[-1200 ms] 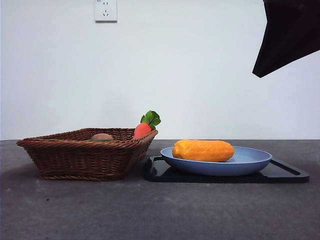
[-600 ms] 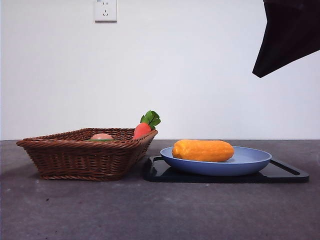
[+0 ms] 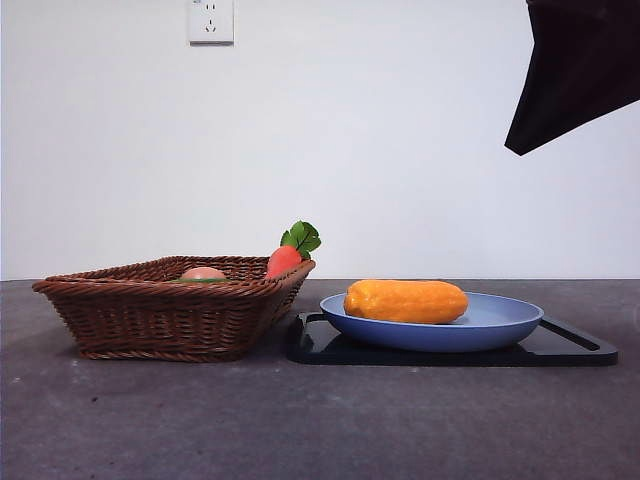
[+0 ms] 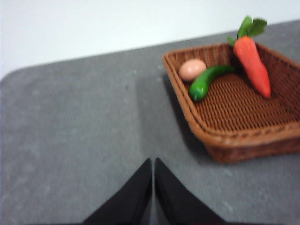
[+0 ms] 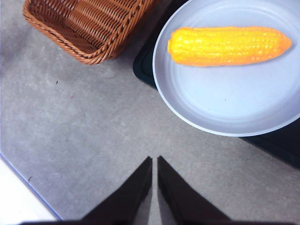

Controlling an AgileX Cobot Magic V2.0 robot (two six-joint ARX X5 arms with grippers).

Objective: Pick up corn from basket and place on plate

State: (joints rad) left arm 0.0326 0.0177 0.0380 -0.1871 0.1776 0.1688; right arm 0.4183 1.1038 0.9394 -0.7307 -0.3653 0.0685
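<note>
The orange-yellow corn (image 3: 406, 301) lies on its side in the light-blue plate (image 3: 500, 325), right of the brown wicker basket (image 3: 170, 310). The right wrist view shows the same corn (image 5: 228, 45) across the plate (image 5: 225, 108), with a basket corner (image 5: 89, 28) beside it. My right gripper (image 5: 154, 164) hangs shut and empty above bare table, short of the plate. My left gripper (image 4: 153, 165) is also shut and empty, over the table beside the basket (image 4: 243, 136). One arm shows as a dark tip (image 3: 580, 70) at the front view's top right.
A flat black tray (image 3: 570, 350) lies under the plate. The basket holds a red-orange carrot (image 4: 252, 57) with green leaves, a green pepper (image 4: 206, 80) and a small peach-coloured item (image 4: 192, 69). A wall socket (image 3: 211, 20) sits high on the white wall.
</note>
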